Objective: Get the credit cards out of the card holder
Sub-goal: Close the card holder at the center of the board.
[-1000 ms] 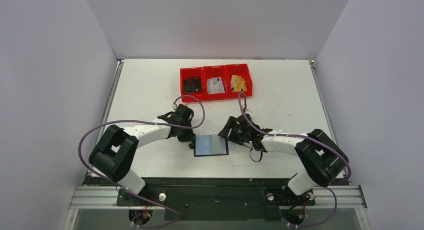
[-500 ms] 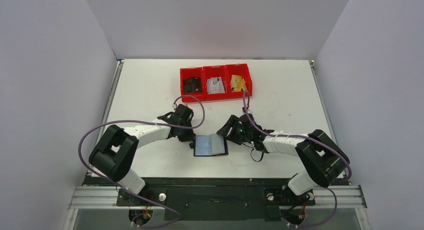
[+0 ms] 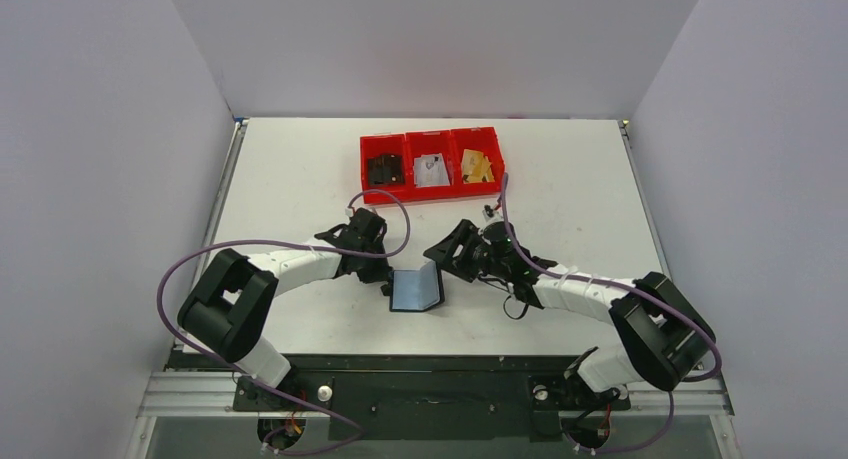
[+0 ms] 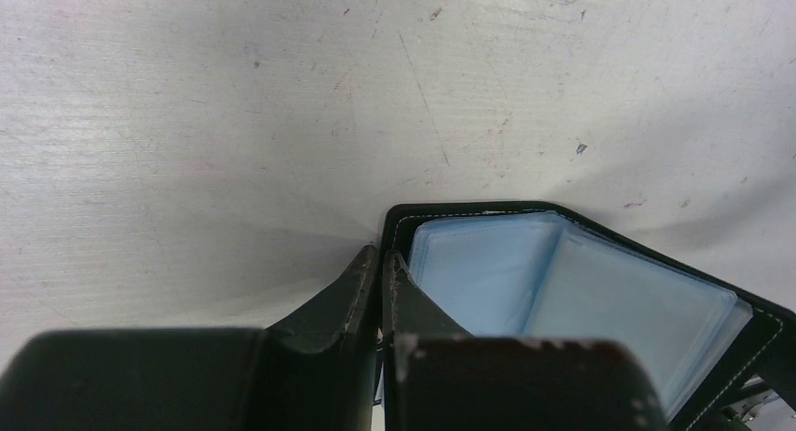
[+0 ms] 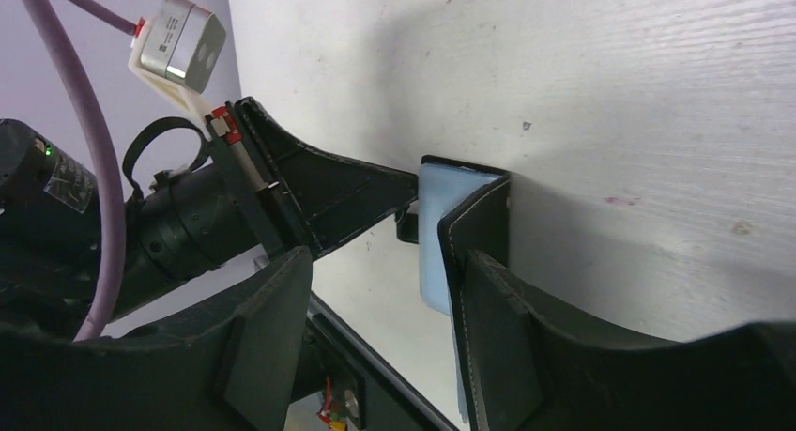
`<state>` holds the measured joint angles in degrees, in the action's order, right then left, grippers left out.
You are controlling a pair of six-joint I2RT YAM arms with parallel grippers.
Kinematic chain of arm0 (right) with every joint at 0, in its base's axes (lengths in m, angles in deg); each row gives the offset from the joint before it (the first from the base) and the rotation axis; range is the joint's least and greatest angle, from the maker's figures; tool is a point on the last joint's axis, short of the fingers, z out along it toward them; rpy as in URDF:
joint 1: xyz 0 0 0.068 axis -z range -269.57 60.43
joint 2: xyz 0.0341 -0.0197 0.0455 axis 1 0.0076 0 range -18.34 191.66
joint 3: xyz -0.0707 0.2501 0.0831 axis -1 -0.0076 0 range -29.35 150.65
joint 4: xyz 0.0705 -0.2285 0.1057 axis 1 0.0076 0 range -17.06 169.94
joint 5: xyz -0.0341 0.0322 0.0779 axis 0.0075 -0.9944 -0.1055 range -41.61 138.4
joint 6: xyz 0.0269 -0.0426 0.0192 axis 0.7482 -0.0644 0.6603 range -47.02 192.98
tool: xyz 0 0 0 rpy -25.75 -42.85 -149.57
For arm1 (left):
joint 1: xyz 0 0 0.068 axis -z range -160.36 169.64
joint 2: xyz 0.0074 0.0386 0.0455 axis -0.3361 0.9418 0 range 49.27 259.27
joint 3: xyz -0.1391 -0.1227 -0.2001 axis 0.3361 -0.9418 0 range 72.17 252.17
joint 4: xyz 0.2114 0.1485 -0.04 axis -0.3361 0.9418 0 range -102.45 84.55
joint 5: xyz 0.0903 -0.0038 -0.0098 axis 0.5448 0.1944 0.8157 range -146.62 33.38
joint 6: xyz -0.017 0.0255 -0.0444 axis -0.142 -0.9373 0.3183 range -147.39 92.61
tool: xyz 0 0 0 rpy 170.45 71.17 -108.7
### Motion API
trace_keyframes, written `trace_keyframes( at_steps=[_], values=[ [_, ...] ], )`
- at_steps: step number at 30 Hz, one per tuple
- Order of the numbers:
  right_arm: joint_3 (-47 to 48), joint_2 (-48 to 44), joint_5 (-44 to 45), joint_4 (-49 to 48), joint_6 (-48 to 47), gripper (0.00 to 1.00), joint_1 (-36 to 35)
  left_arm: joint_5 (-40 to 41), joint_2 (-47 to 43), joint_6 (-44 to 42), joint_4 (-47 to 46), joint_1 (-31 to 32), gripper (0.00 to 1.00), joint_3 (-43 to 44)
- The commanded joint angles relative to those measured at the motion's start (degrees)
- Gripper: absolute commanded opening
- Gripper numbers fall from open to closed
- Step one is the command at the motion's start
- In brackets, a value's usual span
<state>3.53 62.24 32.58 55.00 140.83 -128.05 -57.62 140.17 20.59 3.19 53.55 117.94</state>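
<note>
Black card holder (image 3: 412, 291) in L gripper (image 4: 380, 273)

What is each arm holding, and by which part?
The left gripper is shut on the card holder at its left flap's outer edge. The right gripper is open, the raised right flap between its jaws, unclamped.

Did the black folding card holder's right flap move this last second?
Yes: the card holder's flap has lifted off the white table and swung left, toward the left tool pinching its other edge.
</note>
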Motion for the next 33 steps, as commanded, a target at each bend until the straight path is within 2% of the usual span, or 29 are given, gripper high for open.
trace_keyframes(
  at_steps=[1,7,19,33],
  values=[
    [0.3,2.6,-3.2,-8.1,3.9,0.56,-1.3,-1.2,1.4,0.5,-0.5,0.2,0.00,-1.3],
    [1.5,6.0,-3.9,-12.0,6.3,0.56,-3.2,-1.4,0.9,0.6,-0.7,0.2,0.00,-1.7],
    [5.4,12.5,-0.3,-12.6,7.9,0.56,-6.0,-3.7,-2.6,2.1,-1.8,-0.3,0.00,-3.9],
    [7.4,18.9,3.5,-11.0,9.1,0.56,-7.9,-7.3,-8.7,0.6,-3.4,-4.0,0.00,-8.7]
  ],
)
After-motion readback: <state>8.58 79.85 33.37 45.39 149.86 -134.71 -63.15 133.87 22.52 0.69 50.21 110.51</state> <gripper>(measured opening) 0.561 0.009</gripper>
